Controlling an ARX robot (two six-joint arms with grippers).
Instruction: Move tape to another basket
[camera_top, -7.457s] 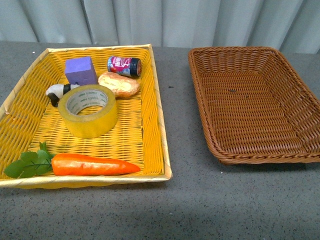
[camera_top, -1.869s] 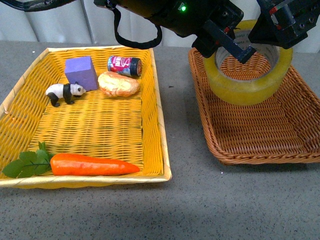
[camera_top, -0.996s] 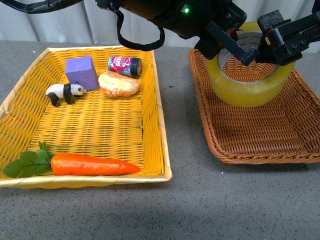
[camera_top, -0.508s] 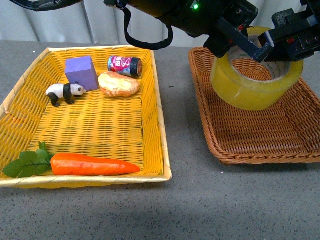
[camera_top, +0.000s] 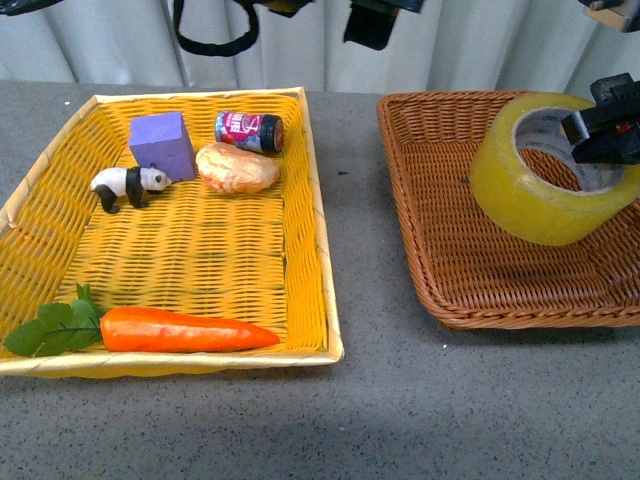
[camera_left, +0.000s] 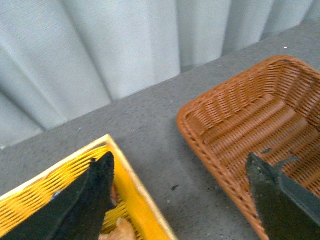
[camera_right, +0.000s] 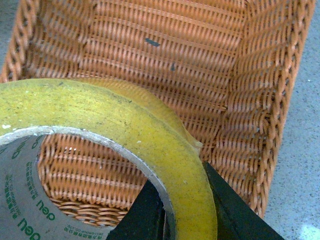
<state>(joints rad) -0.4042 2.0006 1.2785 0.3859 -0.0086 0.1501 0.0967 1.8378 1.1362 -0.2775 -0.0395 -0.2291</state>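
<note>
The yellow tape roll hangs tilted over the right part of the dark brown wicker basket. My right gripper is shut on the roll's wall, one finger inside the core and one outside. In the right wrist view the tape fills the foreground, pinched between the two black fingers, with the brown basket below it. My left gripper is open and empty, high above the gap between the two baskets; the brown basket's corner shows between its fingers.
The bright yellow basket on the left holds a carrot, a panda figure, a purple block, a bread roll and a small can. Grey tabletop lies in front. A curtain stands behind.
The left arm has moved away to the top edge of the front view. The tape, held by my right gripper, has moved right and lower over the brown basket and tilted more.
</note>
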